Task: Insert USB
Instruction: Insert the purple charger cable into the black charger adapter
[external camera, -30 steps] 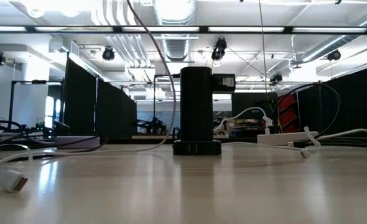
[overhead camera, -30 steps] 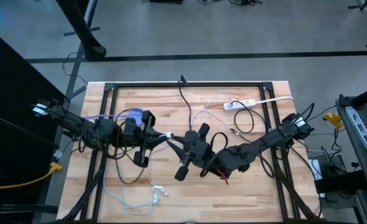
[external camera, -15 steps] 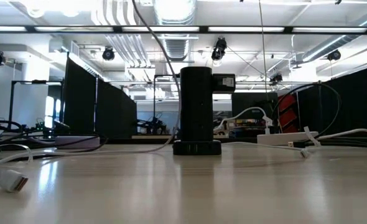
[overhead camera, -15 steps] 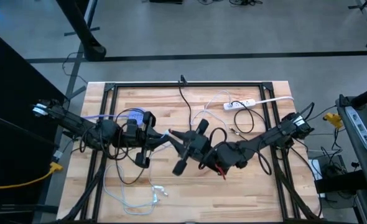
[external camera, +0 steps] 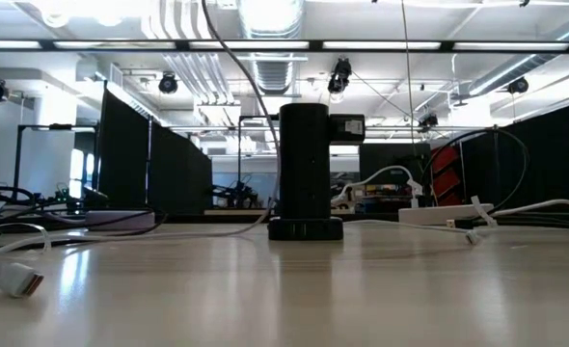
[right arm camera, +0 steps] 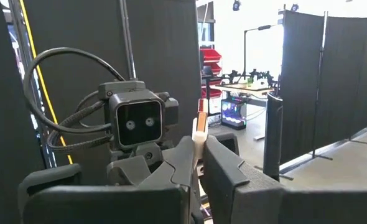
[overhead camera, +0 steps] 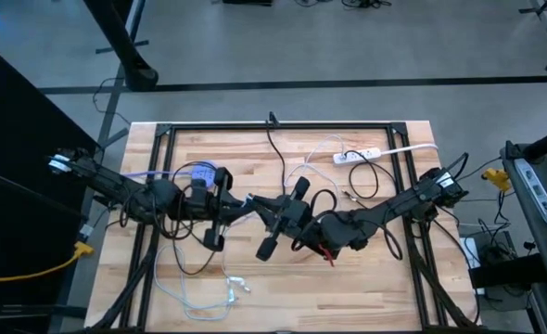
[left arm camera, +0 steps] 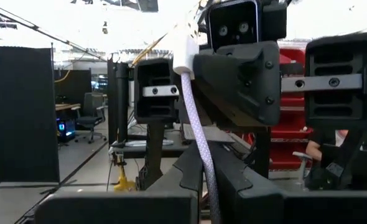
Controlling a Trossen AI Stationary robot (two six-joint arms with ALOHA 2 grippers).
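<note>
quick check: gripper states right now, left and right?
Left gripper: closed on the lavender braided cable with its white plug.
Right gripper: closed on a small pale connector.

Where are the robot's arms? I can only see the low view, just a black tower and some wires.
Observer: From above, both arms meet over the middle of the table, left pincer and right pincer tip to tip.
Operator: Are they holding something?
Observer: The left pincer is shut on a lilac cable ending in a white plug.
Operator: And the other one?
Observer: It is shut too, pinching what looks like that plug.
</note>
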